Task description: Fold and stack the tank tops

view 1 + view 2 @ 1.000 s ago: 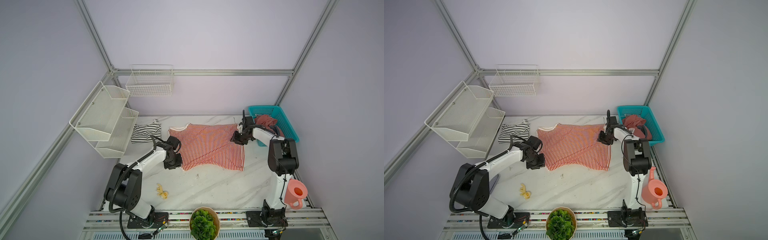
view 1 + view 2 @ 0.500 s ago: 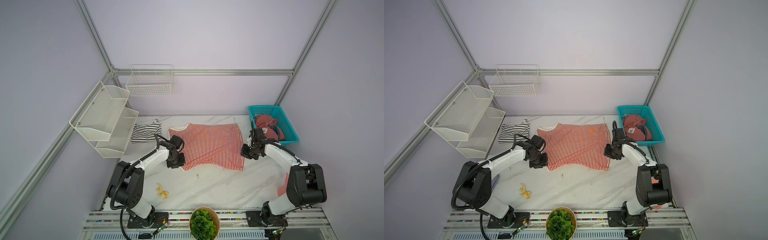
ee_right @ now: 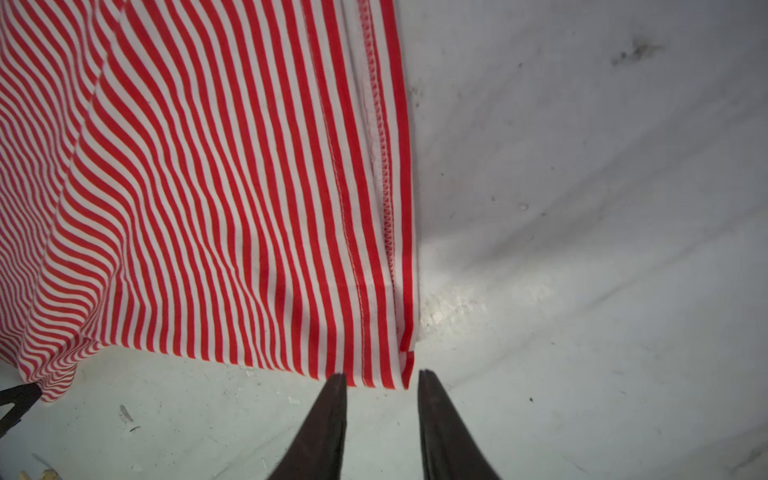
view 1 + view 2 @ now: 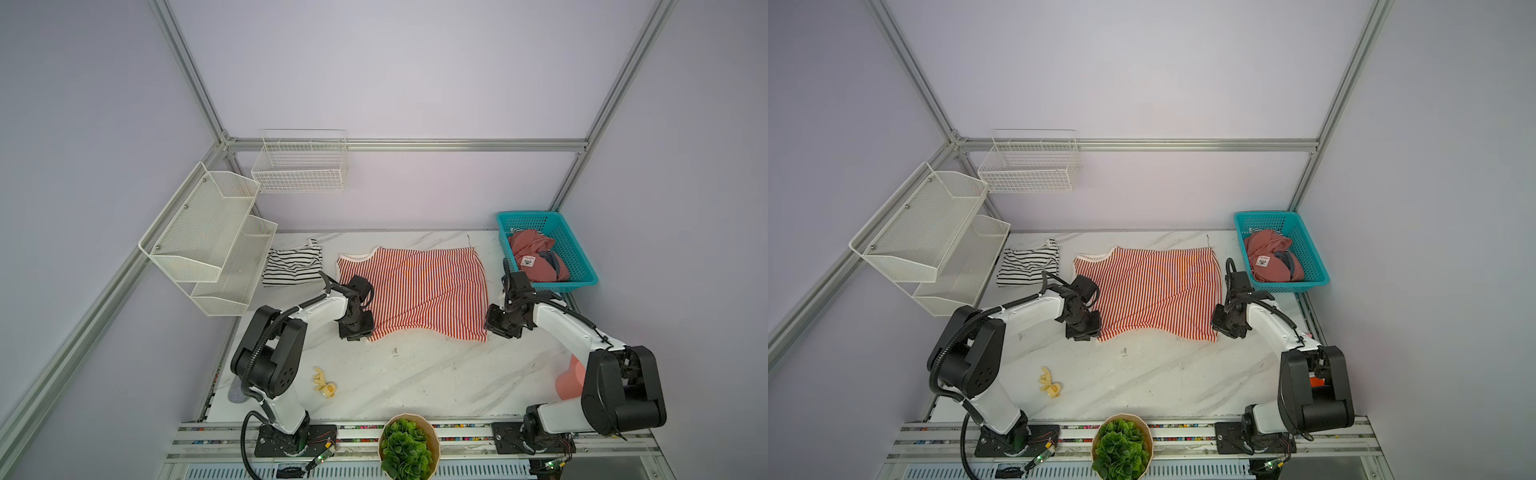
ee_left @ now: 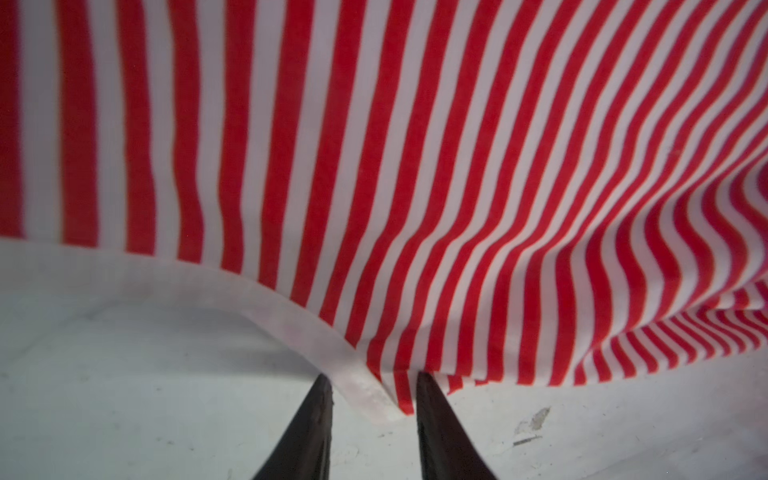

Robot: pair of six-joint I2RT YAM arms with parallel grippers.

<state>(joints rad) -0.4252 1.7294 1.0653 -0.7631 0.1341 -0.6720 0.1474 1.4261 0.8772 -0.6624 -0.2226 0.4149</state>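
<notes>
The left gripper [image 5: 372,399], jaws part-open, straddles one front corner of the red-and-white tank top [image 4: 415,286], which lies spread mid-tabletop [image 4: 415,374]. The right gripper [image 3: 380,378], part-open and empty, faces the other front corner, likely for a paired fold. The black-and-white tank top [image 4: 291,266] lies folded near the back left corner.

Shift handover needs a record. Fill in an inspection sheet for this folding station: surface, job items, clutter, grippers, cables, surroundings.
Surface: white marble-patterned tabletop, scuffed, small specks.
Job items: red-and-white striped tank top spread flat mid-table; black-and-white striped tank top folded, far left.
Clutter: small yellow object, potted green plant, half-hidden pink plastic vessel, teal plastic basket holding a dusty-red garment.
Grippers: left gripper open, jaws astride the red top's trimmed corner; right gripper open, tips at its hem corner.
Cables: black ribbed cable along the left arm, clear of cloth.
Surroundings: white mesh shelf unit and white wire basket on lilac walls.
</notes>
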